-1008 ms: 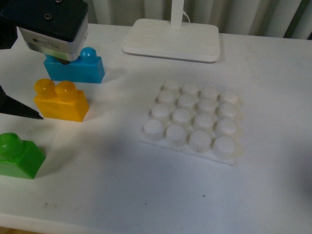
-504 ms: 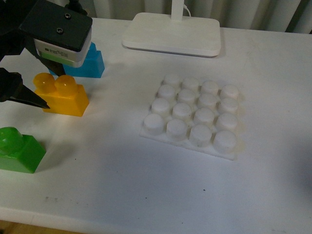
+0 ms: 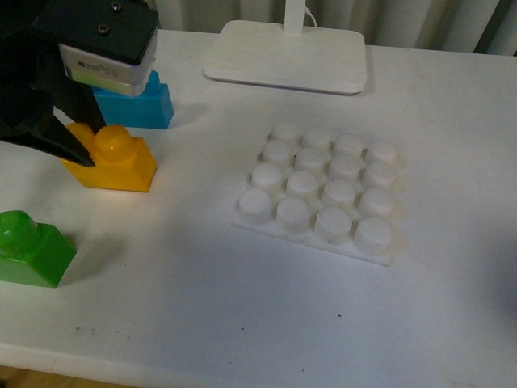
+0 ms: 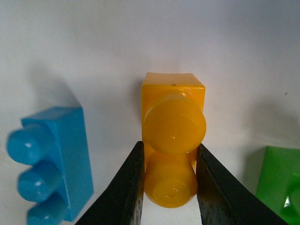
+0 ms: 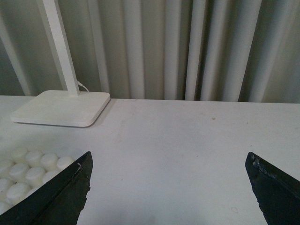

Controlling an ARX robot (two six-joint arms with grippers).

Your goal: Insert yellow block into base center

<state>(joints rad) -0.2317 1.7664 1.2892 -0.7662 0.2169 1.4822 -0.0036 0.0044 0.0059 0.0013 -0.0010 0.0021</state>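
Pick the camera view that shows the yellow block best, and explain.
Left wrist view: the yellow block fills the centre, both studs clear, between the fingers of the left gripper. The front view shows it partly hidden behind that gripper. The right wrist view misses it entirely.

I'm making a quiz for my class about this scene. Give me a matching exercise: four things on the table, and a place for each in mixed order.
1 yellow block
2 blue brick
3 green brick
4 base

A brick nearest the robot
B between the left claw fingers
C right of all bricks
D brick farthest from the robot

Pairs: 1-B, 2-D, 3-A, 4-C
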